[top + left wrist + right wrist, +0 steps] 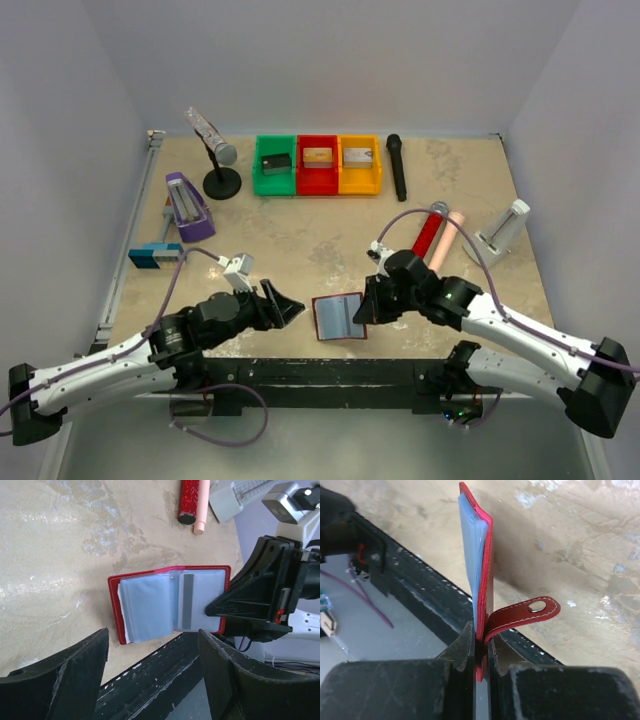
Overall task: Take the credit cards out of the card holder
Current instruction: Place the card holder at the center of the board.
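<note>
Card holder point(338, 317): dark red wallet, held open in the air by the right gripper with the light blue clear pockets facing up and to the left, above the near edge of the table point(300, 230), between the two grippers; in the left wrist view a grey stripe point(187, 602) shows through the right-hand pocket (whether it belongs to a card cannot be told). No card is seen outside the holder.

Red tab strap point(525, 612): curls out from the holder's right edge, its snap visible; it sits just beside the right fingers.

Right gripper point(366, 310): jaws pinched narrow on the holder's right edge, cover and pockets caught between them.

Left gripper point(285, 305): jaws spread wide, holding nothing; it sits just left of the holder, apart from it.

Further out: a red glitter cylinder point(428, 232) and a pink rod point(447, 240) lie side by side beyond the right arm; green point(275, 165), red point(318, 165) and yellow point(360, 165) bins stand in a row at the far edge, a black microphone point(397, 167) beside them.
</note>
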You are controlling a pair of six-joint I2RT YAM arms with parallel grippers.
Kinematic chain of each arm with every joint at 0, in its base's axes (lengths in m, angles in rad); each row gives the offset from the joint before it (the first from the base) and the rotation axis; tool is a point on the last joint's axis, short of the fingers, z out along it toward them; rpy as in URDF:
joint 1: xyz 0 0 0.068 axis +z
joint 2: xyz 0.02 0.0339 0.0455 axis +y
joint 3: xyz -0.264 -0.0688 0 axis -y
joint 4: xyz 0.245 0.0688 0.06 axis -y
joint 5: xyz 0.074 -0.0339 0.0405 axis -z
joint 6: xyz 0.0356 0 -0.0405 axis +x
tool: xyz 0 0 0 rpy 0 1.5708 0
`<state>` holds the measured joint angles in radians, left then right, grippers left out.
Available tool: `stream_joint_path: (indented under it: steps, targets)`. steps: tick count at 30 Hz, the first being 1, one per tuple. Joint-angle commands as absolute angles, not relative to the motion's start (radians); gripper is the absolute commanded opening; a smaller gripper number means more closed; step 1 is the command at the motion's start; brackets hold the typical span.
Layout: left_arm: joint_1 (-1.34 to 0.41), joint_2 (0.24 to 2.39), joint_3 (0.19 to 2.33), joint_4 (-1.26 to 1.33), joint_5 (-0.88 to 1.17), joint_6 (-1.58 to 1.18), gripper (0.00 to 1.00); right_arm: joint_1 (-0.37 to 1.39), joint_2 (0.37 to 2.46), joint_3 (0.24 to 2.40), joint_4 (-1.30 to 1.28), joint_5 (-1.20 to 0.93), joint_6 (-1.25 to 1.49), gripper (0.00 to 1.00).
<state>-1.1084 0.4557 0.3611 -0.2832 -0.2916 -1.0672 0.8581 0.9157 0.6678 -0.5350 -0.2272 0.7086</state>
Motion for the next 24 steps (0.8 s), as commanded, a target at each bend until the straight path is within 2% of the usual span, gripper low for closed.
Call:
stream_joint_path:
  steps: [1,12,19,22,24]
  targets:
    - [-1.106,0.573,0.351,-0.146,-0.220,-1.081,0.74,0.857,0.979,0.614,-0.351,-0.224,0.759,0.00]
    - [-1.109,0.934,0.413,0.063,-0.091,-1.072,0.70,0.857,1.094,0.548,-0.201,-0.221,0.848,0.02]
    - [-1.109,1.014,0.423,0.074,-0.097,-1.069,0.69,0.857,1.092,0.503,-0.147,-0.238,0.880,0.35]
    - [-1.109,1.025,0.423,0.060,-0.112,-1.072,0.68,0.857,1.078,0.488,-0.132,-0.239,0.887,0.45]
    - [-1.108,1.028,0.422,0.048,-0.121,-1.077,0.68,0.856,1.068,0.474,-0.118,-0.241,0.894,0.46]
